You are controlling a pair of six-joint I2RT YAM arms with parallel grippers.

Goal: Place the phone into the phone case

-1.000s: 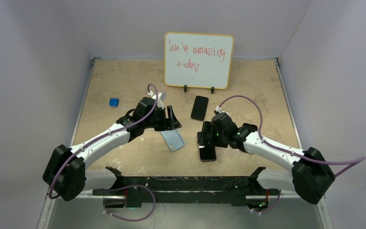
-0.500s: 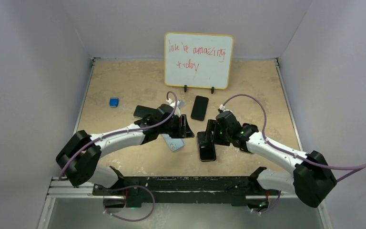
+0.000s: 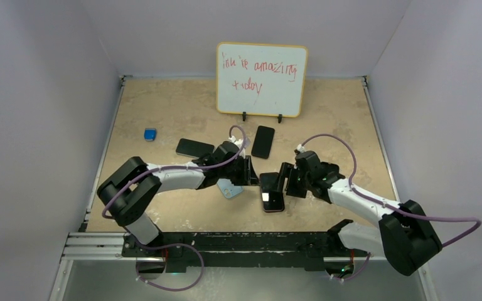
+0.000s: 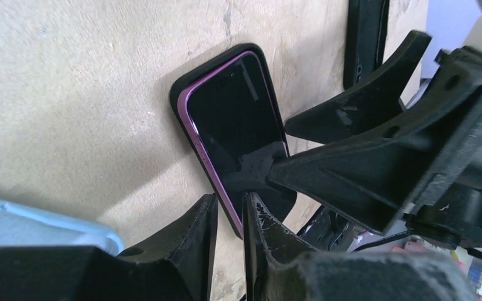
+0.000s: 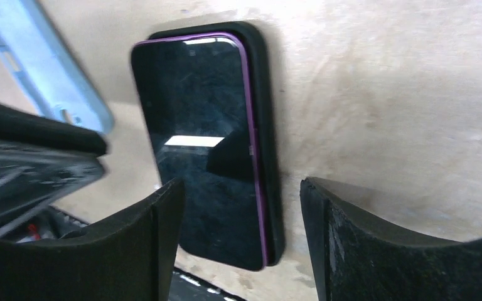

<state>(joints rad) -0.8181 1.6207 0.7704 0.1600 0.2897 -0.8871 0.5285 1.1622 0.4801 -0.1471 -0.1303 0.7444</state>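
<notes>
The phone (image 3: 272, 192) lies flat and screen up on the worktop (image 3: 163, 100) between my arms, long axis running near to far, with the phone case (image 3: 229, 188) just beside it under my left wrist. My right fingers (image 5: 163, 219) hang spread over one long edge. My left fingers (image 4: 204, 219) stand almost together at its rim, and I cannot tell whether they bite. The whiteboard (image 3: 262, 78) reads, roughly, "you're amazing today"; no brand shows.

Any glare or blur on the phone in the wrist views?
Right wrist: a bright rectangular glare patch on the phone screen, edges readable; the case looks soft. Left wrist: no glare on the phone, but the left tool is soft in its near part.
</notes>
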